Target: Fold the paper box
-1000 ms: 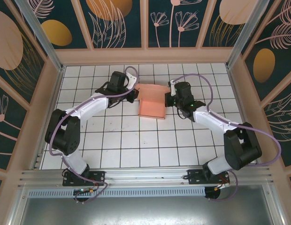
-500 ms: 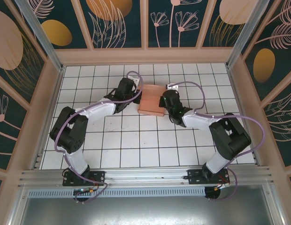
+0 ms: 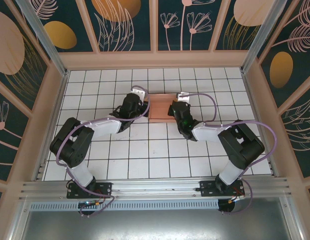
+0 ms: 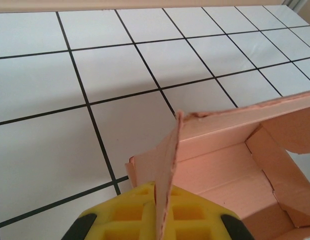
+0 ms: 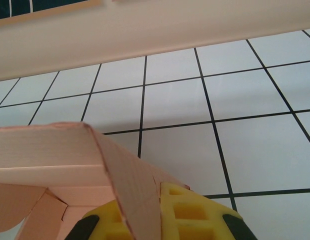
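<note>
A white-tiled bench [image 3: 145, 160] with a black grid fills the overhead view, boxed in by peach rails and dark panels painted with flowers [image 3: 125, 25]. Two black-and-white arms rise from the near edge. The left arm [image 3: 75, 145] bends in from 8 o'clock and the right arm [image 3: 240, 145] from 4 o'clock, and both reach toward the far middle of the bench.

There, at 12 o'clock from the bench centre, sits the paper box [image 3: 158, 107], a salmon-pink card shape resting on the tiles, partly folded with its walls raised.

The left gripper [image 3: 146, 106] meets the box at its 9 o'clock side. In the left wrist view its jaws are closed on an upright card flap of the box [image 4: 230, 165], the thin torn edge pinched between the yellow pads [image 4: 125, 215].

The right gripper [image 3: 171, 109] meets the box at its 3 o'clock side. In the right wrist view its jaws are likewise closed on a slanting card wall of the box [image 5: 45, 145], with the yellow pads [image 5: 187, 212] pressed against it.
</note>
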Tool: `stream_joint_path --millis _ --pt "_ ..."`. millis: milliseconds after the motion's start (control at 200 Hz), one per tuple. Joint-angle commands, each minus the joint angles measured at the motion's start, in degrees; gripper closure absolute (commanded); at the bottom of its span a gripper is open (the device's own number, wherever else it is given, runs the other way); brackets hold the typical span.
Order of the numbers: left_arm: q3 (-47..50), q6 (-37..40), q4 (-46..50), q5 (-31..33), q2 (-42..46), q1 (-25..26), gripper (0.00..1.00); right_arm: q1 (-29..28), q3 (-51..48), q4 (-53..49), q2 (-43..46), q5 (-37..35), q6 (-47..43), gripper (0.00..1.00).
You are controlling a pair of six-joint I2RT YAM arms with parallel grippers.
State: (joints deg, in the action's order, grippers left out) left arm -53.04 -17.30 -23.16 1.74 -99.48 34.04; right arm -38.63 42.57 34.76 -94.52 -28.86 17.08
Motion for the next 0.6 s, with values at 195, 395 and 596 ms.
stream_joint_path --millis 195,395,596 --pt "-0.6 -6.3 -1.2 2.1 0.1 1.4 1.0 -1.4 -1.7 5.5 -0.1 -1.0 5.0 0.95" --pt "-0.7 -7.7 -1.5 3.4 -0.3 2.3 1.0 -1.4 -4.5 8.0 0.1 -0.9 6.2 0.94" --pt "1.8 -8.4 -4.3 3.8 -0.2 3.0 1.0 -1.8 -7.4 12.2 -0.9 -1.5 5.9 0.93"
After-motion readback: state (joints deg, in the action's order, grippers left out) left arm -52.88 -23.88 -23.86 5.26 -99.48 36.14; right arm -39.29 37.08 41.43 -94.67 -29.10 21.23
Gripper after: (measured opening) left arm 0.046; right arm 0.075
